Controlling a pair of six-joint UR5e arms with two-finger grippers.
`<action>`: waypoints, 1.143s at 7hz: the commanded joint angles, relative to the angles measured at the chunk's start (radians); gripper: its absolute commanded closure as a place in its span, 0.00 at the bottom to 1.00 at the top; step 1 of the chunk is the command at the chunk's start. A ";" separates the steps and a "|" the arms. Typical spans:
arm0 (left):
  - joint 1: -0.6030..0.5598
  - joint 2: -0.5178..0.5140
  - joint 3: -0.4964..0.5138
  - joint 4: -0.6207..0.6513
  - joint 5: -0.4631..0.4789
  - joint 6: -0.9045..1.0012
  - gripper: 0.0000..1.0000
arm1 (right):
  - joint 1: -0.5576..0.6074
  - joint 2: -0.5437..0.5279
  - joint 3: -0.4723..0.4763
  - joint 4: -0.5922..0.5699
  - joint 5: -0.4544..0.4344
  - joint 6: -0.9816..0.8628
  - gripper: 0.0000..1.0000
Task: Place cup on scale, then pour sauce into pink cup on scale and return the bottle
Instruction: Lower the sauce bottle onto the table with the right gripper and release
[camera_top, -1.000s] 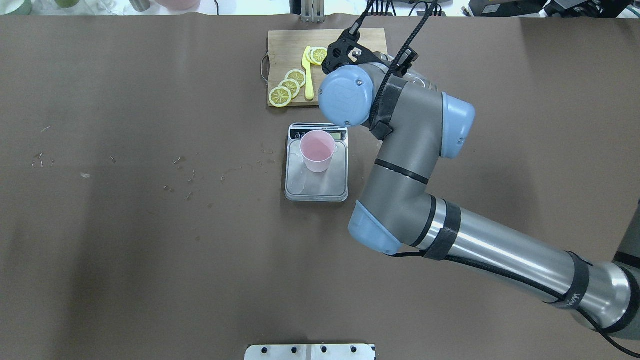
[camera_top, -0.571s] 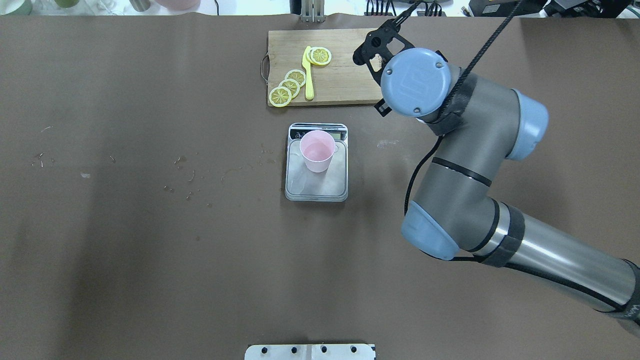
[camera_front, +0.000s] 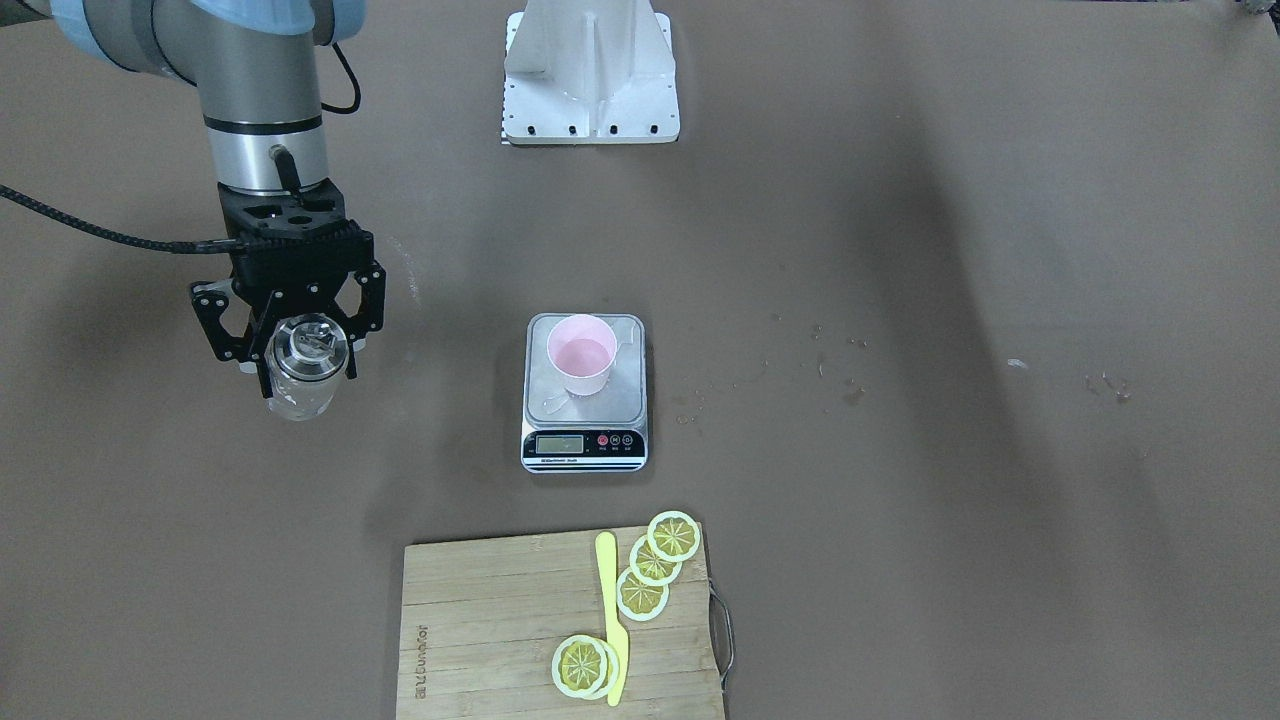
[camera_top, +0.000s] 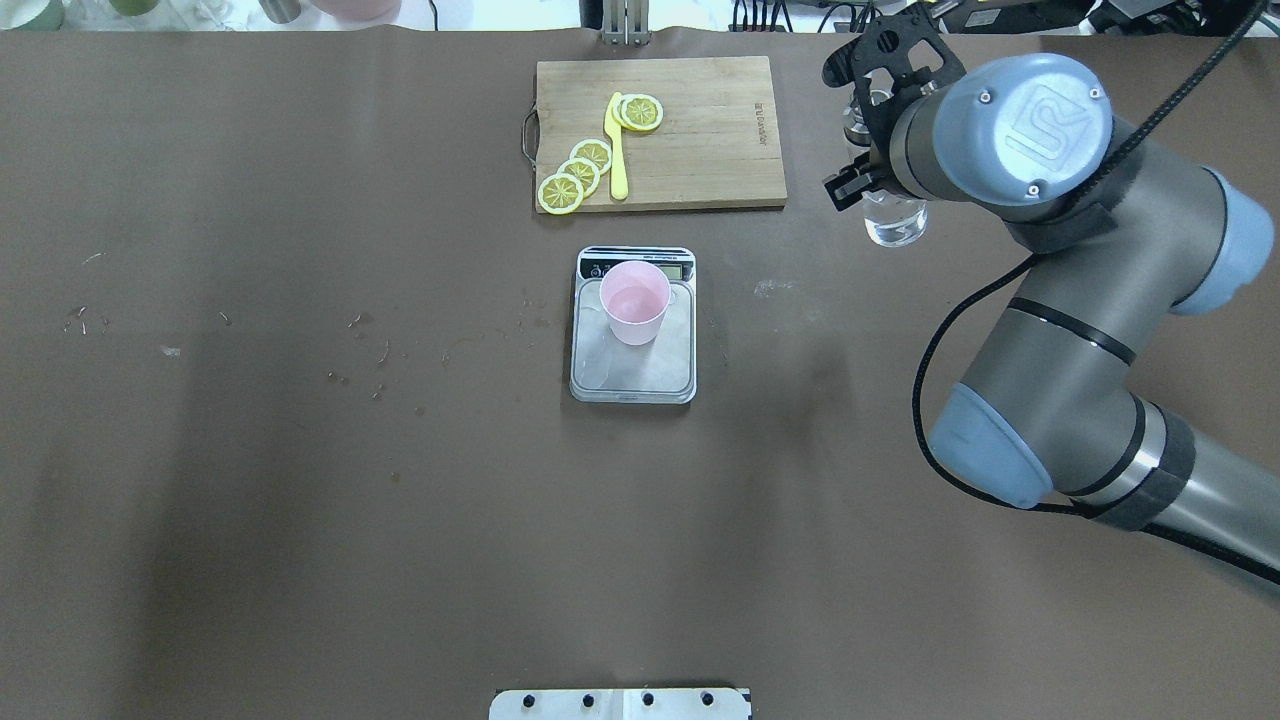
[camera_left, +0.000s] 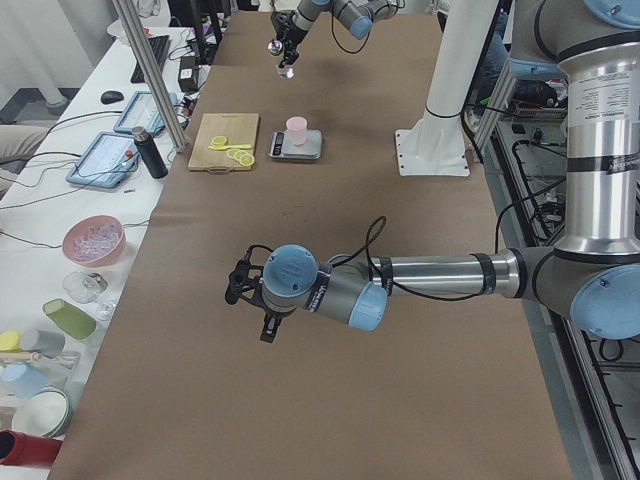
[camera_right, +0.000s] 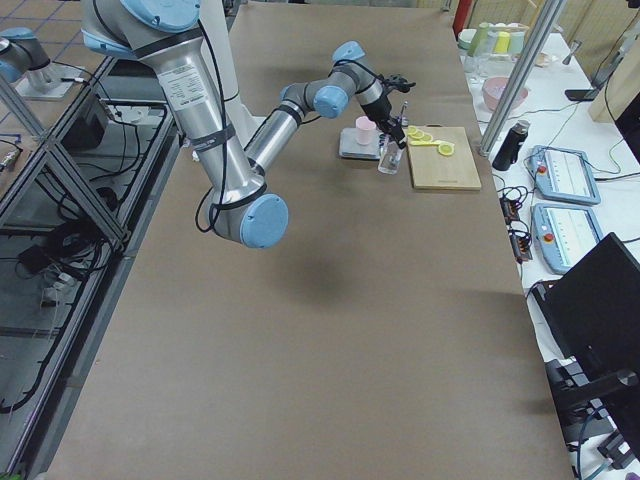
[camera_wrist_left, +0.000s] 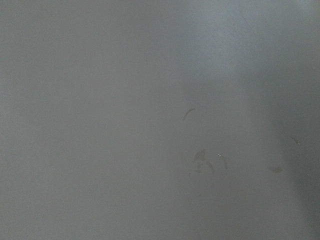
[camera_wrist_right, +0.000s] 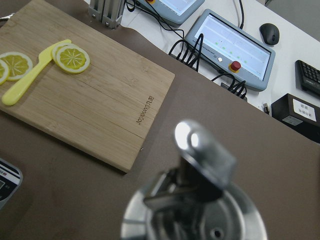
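Two arms: the right arm is shown reaching the table's far side; the left arm is seen only in the exterior left view, high over the brown table cover (camera_top: 300, 450).
Left gripper (camera_left: 240, 290): small and turned away, but it is open. The left wrist view is filled by blurred cover.
Right gripper (camera_front: 295, 345): pinched on the neck of the upright bottle (camera_front: 300, 385), under its silver pour-spout cap (camera_wrist_right: 205, 150). The base is held clear of the table.
Sauce (camera_top: 893, 225): clear liquid is seen low in the bottle.
Cup (camera_top: 635, 300): set upright on the scale (camera_top: 633, 375), toward the display end.
Edges: the bottle is held near the handle-free short edge of the cutting board (camera_top: 700, 130), well apart from the scale.
Open room: bare cover is shown between bottle and scale.
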 joint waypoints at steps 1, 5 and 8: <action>0.000 -0.004 -0.003 0.000 0.000 0.001 0.03 | 0.031 -0.112 -0.006 0.169 0.076 0.055 1.00; 0.000 -0.008 -0.026 0.000 0.002 -0.005 0.03 | 0.048 -0.224 -0.074 0.344 0.109 0.093 1.00; -0.002 -0.004 -0.053 0.001 0.003 -0.012 0.03 | 0.048 -0.303 -0.131 0.540 0.112 0.138 1.00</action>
